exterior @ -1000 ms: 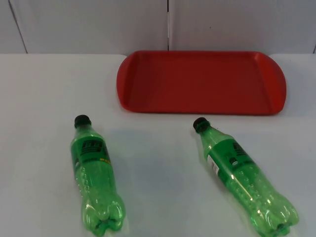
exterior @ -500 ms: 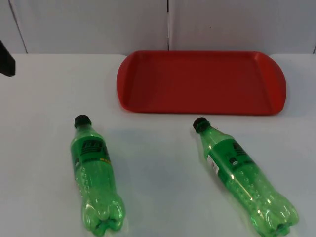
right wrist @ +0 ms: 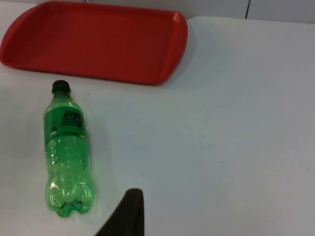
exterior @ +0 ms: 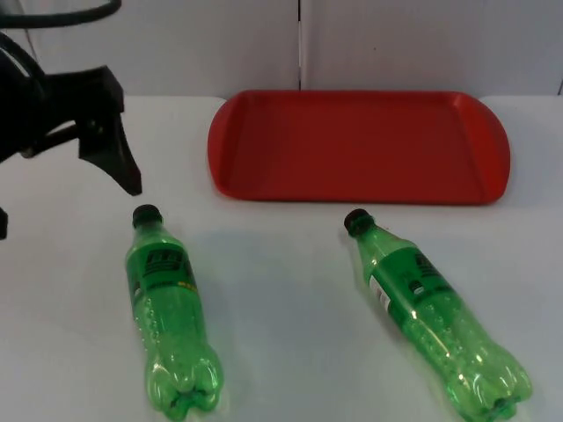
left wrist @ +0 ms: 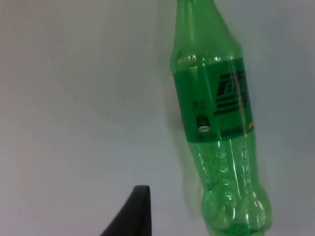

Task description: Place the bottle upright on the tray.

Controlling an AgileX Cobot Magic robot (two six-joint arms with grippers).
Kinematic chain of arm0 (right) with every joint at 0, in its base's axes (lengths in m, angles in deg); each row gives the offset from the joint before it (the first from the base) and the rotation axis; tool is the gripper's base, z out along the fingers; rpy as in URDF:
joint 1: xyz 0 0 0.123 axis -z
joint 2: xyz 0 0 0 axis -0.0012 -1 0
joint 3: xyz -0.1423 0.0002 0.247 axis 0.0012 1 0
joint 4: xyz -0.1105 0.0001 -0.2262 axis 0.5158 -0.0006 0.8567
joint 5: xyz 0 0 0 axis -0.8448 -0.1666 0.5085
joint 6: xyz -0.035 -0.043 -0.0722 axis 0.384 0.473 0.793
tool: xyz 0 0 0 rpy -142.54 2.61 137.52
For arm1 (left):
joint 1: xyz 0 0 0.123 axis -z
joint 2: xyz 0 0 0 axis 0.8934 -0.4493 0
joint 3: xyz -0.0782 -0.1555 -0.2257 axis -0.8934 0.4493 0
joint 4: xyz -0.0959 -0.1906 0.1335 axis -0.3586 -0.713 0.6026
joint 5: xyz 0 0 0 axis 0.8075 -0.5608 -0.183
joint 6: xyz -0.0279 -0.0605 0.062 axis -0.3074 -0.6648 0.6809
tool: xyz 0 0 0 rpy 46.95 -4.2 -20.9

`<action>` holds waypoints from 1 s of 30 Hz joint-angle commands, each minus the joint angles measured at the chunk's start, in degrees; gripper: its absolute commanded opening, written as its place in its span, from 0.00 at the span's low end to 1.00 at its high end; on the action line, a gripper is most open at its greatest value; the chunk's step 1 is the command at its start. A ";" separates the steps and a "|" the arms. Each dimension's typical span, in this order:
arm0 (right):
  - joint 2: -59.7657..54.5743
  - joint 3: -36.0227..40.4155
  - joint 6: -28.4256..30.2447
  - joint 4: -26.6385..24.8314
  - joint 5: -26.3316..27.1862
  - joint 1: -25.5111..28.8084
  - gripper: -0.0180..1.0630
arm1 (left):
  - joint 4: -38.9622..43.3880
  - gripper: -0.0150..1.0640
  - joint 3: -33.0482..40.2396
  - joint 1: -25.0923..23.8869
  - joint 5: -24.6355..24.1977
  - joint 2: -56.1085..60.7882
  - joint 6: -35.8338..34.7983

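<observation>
Two green plastic bottles with black caps lie on their sides on the white table. The left bottle [exterior: 169, 316] points its cap toward the back, and the left wrist view shows its label [left wrist: 216, 128]. The right bottle [exterior: 431, 318] lies slanted, cap near the front rim of the red tray [exterior: 264, 180]. My left gripper [exterior: 67, 209] hangs open above the table just behind and left of the left bottle's cap, holding nothing. My right gripper [right wrist: 125, 216] hovers over bare table, well back from the right bottle [right wrist: 66, 147] and the tray [right wrist: 167, 59].
The tray sits at the back centre against the grey partition wall [exterior: 176, 44]. Bare white table [exterior: 281, 290] lies between the two bottles and to the right of the right bottle.
The left arm has swung in from the picture's left edge to a spot just behind the left bottle's cap. Bottles and tray have not moved.
</observation>
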 commanded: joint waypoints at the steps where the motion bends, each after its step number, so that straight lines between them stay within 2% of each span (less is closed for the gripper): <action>1: 0.15 0.35 0.67 -0.11 0.45 0.37 0.99 | 0.74 0.99 -0.61 1.25 1.49 -1.43 -2.46; 6: 0.15 0.35 0.67 -0.11 0.45 0.37 0.99 | 2.16 0.99 -3.91 4.36 1.50 -5.77 -5.93; 10: 0.15 0.35 0.67 -0.11 0.45 0.37 0.99 | 8.00 0.99 -8.33 7.62 -0.24 -10.20 -13.62; 11: 0.15 0.35 0.67 -0.11 0.45 0.37 0.99 | 8.00 0.99 -8.33 7.62 -0.24 -10.20 -13.62; 13: 0.15 0.35 0.67 -0.11 0.45 0.37 0.99 | 11.72 0.99 -10.94 9.12 -2.68 -13.19 -17.57; 14: 0.15 0.35 0.67 -0.11 0.45 0.37 0.99 | 14.46 0.99 -12.98 9.83 -5.53 -15.43 -20.49; 18: 0.15 0.35 0.67 -0.11 0.45 0.37 0.99 | 16.14 0.99 -16.93 10.77 -8.88 -19.88 -22.52; 24: 0.15 0.35 0.67 -0.11 0.45 0.37 0.99 | 16.38 0.99 -18.26 10.77 -6.01 -24.24 -26.25; 30: 0.15 0.35 0.67 -0.11 0.45 0.37 0.99 | 16.83 0.99 -18.26 10.64 -4.01 -26.97 -26.62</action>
